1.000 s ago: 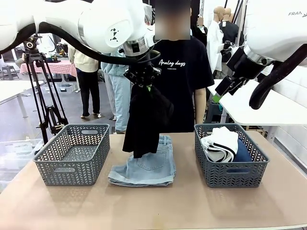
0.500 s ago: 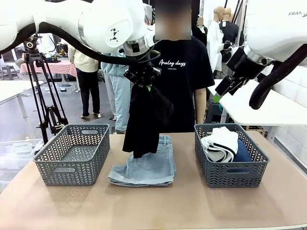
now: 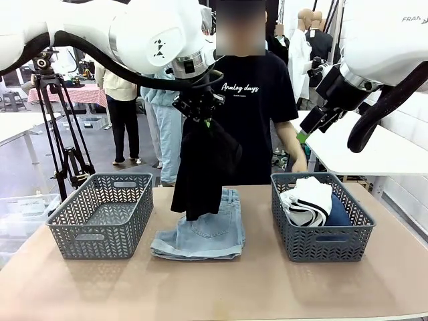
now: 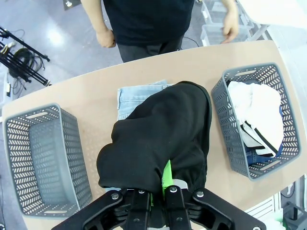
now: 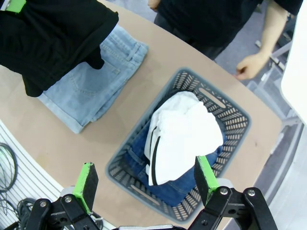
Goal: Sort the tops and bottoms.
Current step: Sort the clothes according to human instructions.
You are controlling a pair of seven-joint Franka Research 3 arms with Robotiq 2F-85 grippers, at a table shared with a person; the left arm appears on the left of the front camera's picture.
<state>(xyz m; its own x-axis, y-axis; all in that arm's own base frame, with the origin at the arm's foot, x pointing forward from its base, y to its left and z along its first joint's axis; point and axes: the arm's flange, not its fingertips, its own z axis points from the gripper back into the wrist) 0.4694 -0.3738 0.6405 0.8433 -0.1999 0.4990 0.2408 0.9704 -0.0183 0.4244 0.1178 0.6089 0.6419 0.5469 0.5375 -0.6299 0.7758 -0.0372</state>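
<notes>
1. Left basket (image 3: 93,237): grey, lattice-walled, on the left part of the bench (image 3: 214,287).

2. Left tool (image 3: 204,119): raised over the middle of the bench, jaws clamped on item 3.

3. Black top (image 3: 200,167): one of the tops. It hangs limp from the left tool, with its lower edge dangling in front of item 4.

4. Pale shorts (image 3: 204,235): one of the bottoms. They lie folded flat on the bench between the two baskets, pocket side up, rolled hems toward the near edge.

5. Right basket (image 3: 321,244): grey, same make, on the right part of the bench. It holds items 6 and 7.

6. Striped white top (image 3: 307,199): crumpled, lying uppermost in the right basket.

7. Dark blue denim (image 3: 338,214): lies beneath the striped white top, in the same basket.

8. Person's hand (image 3: 298,162): just beyond the far rim of the right basket.

9. Right tool (image 5: 145,167): held high above the right basket, jaws spread wide, holding nothing.
</notes>
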